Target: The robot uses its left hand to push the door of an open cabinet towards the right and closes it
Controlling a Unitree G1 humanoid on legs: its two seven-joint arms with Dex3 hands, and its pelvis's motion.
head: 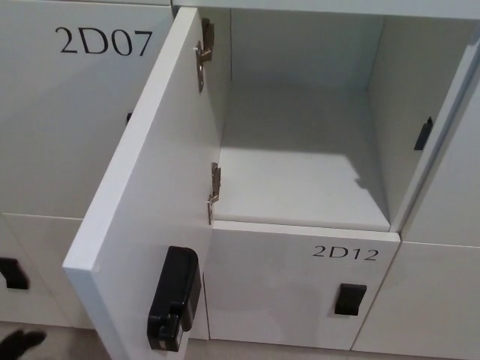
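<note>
From my seat at the controls I see the cabinet (pixel 300 135) open in the middle of the head view, its white interior bare and shadowed toward the back. The door (pixel 150 202) hangs on the cabinet's left side and stands swung well out toward the camera, its thick free edge nearest to me and low in the picture. Two metal hinges tie it to the cabinet's left wall: the upper hinge (pixel 201 56) near the top of the opening, the lower hinge (pixel 214 191) just above the cabinet's floor. A black latch block (pixel 172 300) sits on the door's inner face close to the free edge.

To the left of the cabinet is a shut locker marked 2D07 (pixel 105 41); directly below the cabinet is another shut one marked 2D12 (pixel 345 253) with a small black handle (pixel 350 298). On the cabinet's right wall I see a small black strike plate (pixel 424 133).

Far below and left of the cabinet, at the picture's bottom corner, a dark shape pokes in: the left hand (pixel 21 343) (only a sliver of it shows). It is well apart from the door, touching nothing that I can see, and I cannot tell how far its fingers are spread. The right hand does not show at all.
</note>
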